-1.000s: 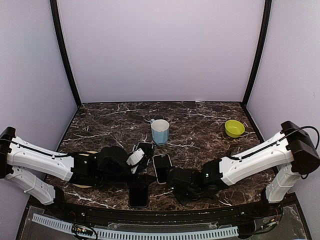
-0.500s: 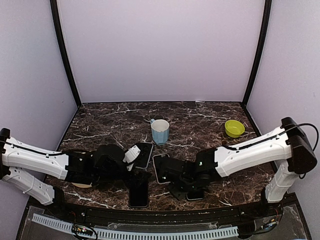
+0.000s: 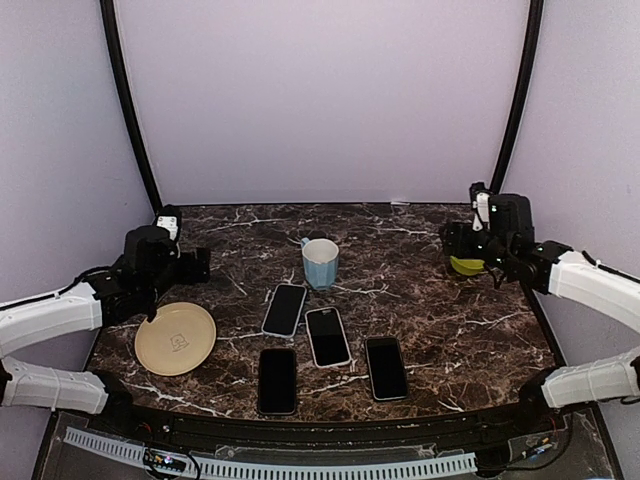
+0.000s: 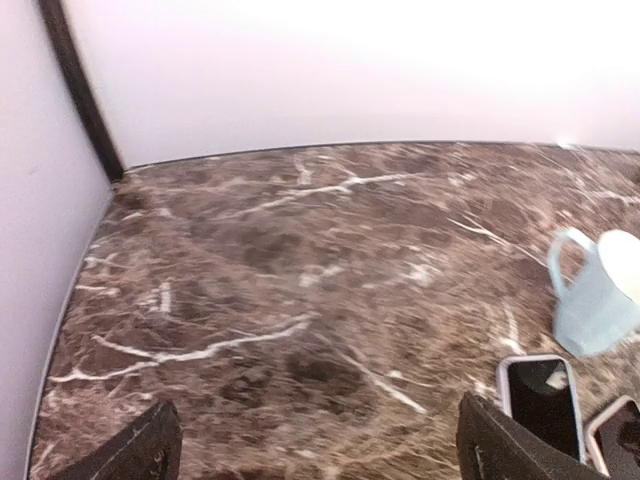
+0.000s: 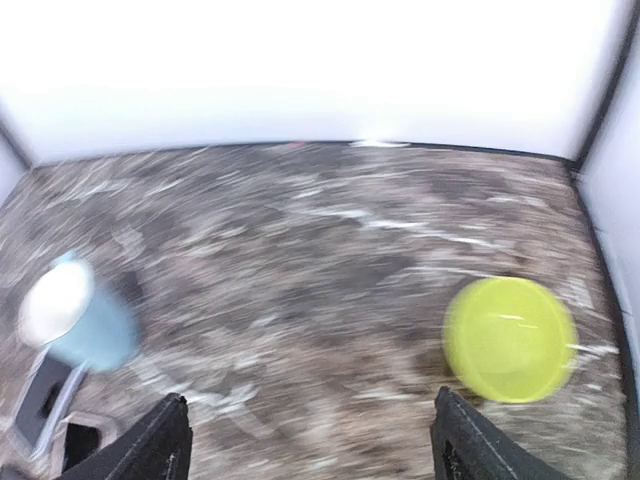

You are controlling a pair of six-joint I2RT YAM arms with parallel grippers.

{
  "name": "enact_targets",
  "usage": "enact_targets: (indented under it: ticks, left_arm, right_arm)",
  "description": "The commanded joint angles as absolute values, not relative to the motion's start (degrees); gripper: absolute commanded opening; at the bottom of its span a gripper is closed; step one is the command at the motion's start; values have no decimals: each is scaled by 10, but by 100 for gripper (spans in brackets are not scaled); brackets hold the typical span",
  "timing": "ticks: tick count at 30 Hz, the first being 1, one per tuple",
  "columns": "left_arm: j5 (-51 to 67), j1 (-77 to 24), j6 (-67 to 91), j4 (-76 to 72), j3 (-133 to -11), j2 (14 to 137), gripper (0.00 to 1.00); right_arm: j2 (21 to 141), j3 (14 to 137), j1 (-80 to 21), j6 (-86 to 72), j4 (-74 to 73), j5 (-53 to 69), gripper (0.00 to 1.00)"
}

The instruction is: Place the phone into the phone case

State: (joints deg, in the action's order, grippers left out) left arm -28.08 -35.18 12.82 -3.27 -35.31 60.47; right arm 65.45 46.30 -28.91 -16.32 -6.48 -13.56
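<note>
Left gripper [image 3: 193,266] and right gripper [image 3: 458,243] both spread, empty, well apart from four flat phones [image 3: 328,337] lying between and nearward of them, long axes near-to-far, left arm slightly nearer; case indistinguishable from phones.

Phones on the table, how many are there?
4. The back phone lies just in front of the blue mug, the middle phone beside it, the near-left phone and near-right phone closer to the table's near edge. None seems hidden.
</note>
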Motion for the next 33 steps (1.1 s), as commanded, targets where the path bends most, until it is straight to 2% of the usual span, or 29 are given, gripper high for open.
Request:
enact_targets:
  ticks: [1,4,6,9,13,16,19,23,27,30,33]
  left_arm:
    - [-325,-252,82,-221,-254,569,99]
    - [-330,-211,45,-372,-176,600,99]
    - [-330,-193,54,-368,-188,624,99]
    - [-325,-182,-15,-468,-185,663,99]
    - [-288,-149,-61,-585,-156,754,99]
    - [-232,-133,-83,-619,-155,801,99]
    - [-216,-116,-121,-763,-128,846,99]
    - [-215,-97,-101,-844,-102,885,99]
    - [-153,-64,-77,-849,-108,921,99]
    - [-142,-58,-63,-793,-122,902,99]
    - [-142,-57,-65,-817,-121,912,99]
  right_arm:
    - [598,352,-146,-154,126,-158,86]
    - [585,245,-86,-139,293,-204,94]
    - [607,197,-63,-115,377,-208,94]
    - [660,173,-38,-123,437,-216,94]
    - [735,110,-17,-104,605,-238,95]
    - [749,91,12,-95,667,-211,95]
    - [793,57,49,-114,780,-165,97]
    - [922,15,57,-94,1011,-96,98]
    - [881,52,63,-83,878,-47,98]
    - [889,98,66,-68,812,14,98]
    - [886,114,66,-67,781,18,98]
